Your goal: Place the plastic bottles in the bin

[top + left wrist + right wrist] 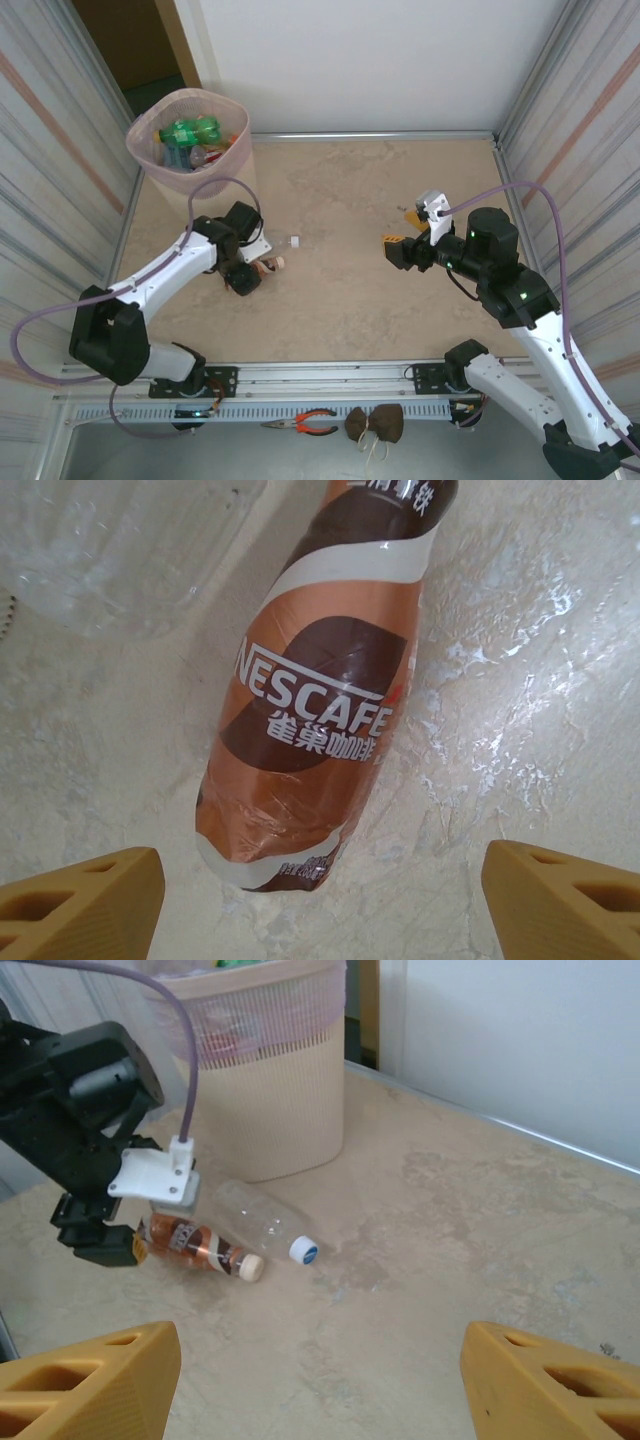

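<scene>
Holding several bottles (190, 131), pink-lined bin (150, 172), left claw (320, 868) wide over coffee bottle (320, 710), right claw (320, 1345) wide.

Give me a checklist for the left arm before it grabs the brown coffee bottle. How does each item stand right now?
1. Left gripper open wide enough: ok, its fingers stand apart on either side of the coffee bottle.
2. Coffee bottle centred between the fingers: ok, roughly, and it lies flat on the table.
3. Clear bottle out of the way: cannot tell; it lies close beside the coffee bottle.
4. Bin upright with its top open: ok, with bottles already inside.
5. Right gripper out of the way: ok, it is open, empty and off to the side.
</scene>
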Robot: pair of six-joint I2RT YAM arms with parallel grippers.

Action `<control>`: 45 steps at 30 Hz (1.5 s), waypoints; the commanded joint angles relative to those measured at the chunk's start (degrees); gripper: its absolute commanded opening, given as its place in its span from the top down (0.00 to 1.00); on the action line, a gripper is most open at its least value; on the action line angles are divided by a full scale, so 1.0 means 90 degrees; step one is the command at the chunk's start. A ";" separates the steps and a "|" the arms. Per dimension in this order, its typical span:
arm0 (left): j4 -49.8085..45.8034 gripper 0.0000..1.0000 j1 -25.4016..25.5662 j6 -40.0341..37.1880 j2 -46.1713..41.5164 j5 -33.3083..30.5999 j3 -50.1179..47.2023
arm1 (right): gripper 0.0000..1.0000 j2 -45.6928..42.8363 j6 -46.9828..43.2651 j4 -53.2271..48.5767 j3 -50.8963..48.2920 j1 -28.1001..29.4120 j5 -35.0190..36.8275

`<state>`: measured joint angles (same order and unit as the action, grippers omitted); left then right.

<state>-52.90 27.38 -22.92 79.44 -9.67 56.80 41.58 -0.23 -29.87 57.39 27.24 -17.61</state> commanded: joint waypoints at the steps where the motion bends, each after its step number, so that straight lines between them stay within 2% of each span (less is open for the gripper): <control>1: 0.0217 0.16 -0.0085 -0.0138 0.0143 0.0022 -0.0123 | 0.27 -0.0040 0.0181 0.0047 0.0080 -0.0049 0.0023; 9: 0.0329 0.15 -0.0241 -0.0212 0.0861 -0.0090 -0.0031 | 0.27 0.0007 0.0268 0.0130 0.0050 -0.0044 -0.0028; 15: 0.0398 0.16 -0.0234 -0.0195 0.1009 0.0434 -0.0118 | 0.28 -0.0039 0.0319 0.0185 0.0040 -0.0049 0.0004; 24: 0.0417 0.26 -0.0239 -0.0130 0.1304 0.0842 -0.0090 | 0.28 -0.0070 0.0288 0.0109 0.0020 -0.0049 0.0024; 41: 0.0388 0.42 -0.0169 -0.0207 0.1433 0.1097 -0.0060 | 0.28 -0.0163 0.0259 0.0028 -0.0010 -0.0048 0.0102; 45: 0.0399 0.43 -0.0031 -0.0332 0.1280 0.1491 -0.0048 | 0.28 -0.0177 0.0243 -0.0014 0.0014 -0.0047 0.0112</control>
<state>-49.17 26.11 -24.18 92.36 -0.16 56.12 40.71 1.28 -29.69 57.39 27.24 -17.58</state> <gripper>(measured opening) 0.581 0.724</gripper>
